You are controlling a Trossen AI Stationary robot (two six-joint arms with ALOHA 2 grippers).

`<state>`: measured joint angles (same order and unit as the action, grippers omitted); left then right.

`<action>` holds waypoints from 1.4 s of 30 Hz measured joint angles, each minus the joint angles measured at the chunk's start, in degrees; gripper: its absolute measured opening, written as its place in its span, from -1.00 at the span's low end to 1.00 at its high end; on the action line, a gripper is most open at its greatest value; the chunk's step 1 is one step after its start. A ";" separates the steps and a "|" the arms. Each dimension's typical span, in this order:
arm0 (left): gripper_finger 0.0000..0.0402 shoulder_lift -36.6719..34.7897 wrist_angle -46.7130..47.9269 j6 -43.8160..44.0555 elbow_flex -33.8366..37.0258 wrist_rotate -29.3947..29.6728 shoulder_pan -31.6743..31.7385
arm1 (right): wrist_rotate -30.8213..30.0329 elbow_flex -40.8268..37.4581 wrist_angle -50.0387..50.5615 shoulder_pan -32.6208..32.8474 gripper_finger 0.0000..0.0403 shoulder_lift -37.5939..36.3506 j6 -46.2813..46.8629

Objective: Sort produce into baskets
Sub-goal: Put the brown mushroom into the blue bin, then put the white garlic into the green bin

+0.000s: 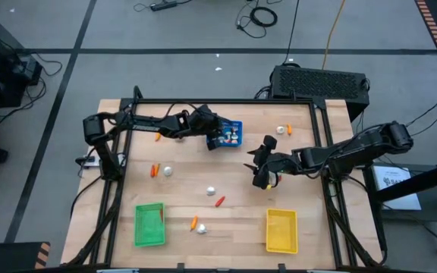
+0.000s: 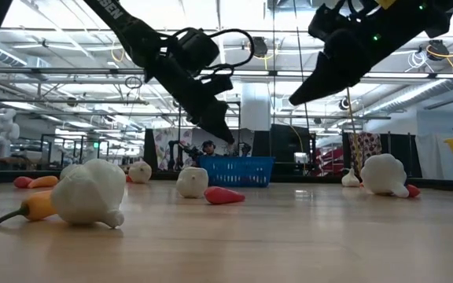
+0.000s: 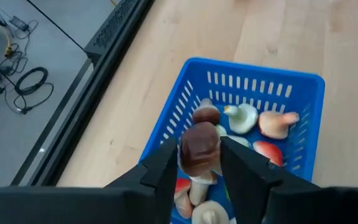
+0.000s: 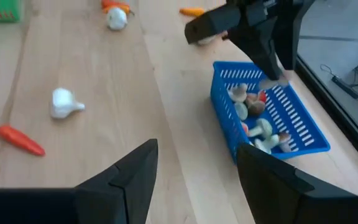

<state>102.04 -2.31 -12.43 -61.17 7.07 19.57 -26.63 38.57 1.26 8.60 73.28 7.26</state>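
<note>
The blue basket point(image 1: 230, 135) stands at the far middle of the table and holds several small mushroom-like and red-and-white pieces point(image 3: 253, 121). My left gripper point(image 1: 212, 130) hovers over the basket's left part, shut on a brown-capped toy mushroom point(image 3: 199, 148). In the low view my left gripper point(image 2: 220, 130) is above the basket point(image 2: 237, 170). My right gripper point(image 1: 262, 165) hangs open and empty above the table, right of the basket; its wrist view point(image 4: 194, 171) faces the basket point(image 4: 272, 118). White bulbs point(image 1: 212, 190) and a red stick point(image 1: 219, 201) lie loose on the table. My left gripper pinches the toy mushroom's brown cap point(image 3: 197, 140) between its two fingers point(image 3: 166, 168), one on each side. The fingers come from above, slanting down. The mushroom is lifted clear, above the pieces inside the blue basket.
The green basket point(image 1: 149, 224) stands near the front left, the yellow basket point(image 1: 281, 230) near the front right. More loose produce lies at the left point(image 1: 161, 171), front middle point(image 1: 199, 226) and far right point(image 1: 284, 130). A black frame rail point(image 1: 226, 101) runs along the table's far edge.
</note>
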 joint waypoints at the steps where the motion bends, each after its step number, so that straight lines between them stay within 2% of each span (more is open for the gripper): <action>1: -0.34 0.00 0.66 -0.01 0.00 0.00 0.00 | 0.00 -0.01 0.30 0.01 0.03 0.05 0.01; 9: -0.32 -1.30 3.65 0.13 0.02 2.38 -0.95 | -0.03 -0.02 -3.35 0.02 0.03 0.06 -0.04; 14: -0.32 -6.81 8.83 1.18 0.00 6.46 -1.96 | 0.09 -0.02 -4.83 0.02 0.03 0.06 -0.65; 17: -0.32 -10.37 11.77 3.10 -0.02 6.98 -2.67 | 0.19 -0.02 -4.86 0.02 0.03 0.06 -0.64; 26: -0.31 -15.32 20.55 6.04 0.03 6.78 -5.02 | 8.16 0.00 -5.19 0.13 0.03 0.08 -0.02; 29: -0.31 -15.56 20.86 5.75 0.07 5.92 -5.64 | 8.89 0.00 -5.35 0.13 0.03 0.35 0.92; 37: -0.30 -15.23 20.77 1.62 0.07 -2.67 -5.87 | 8.80 0.06 -6.84 0.74 0.03 4.24 9.48; 42: -0.13 -15.19 21.16 1.12 0.07 -7.25 -7.80 | 8.83 0.00 -11.38 2.03 0.03 8.94 11.74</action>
<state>86.85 18.85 -11.31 -61.10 -0.18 11.77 -17.80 38.57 -10.12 10.63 82.22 19.00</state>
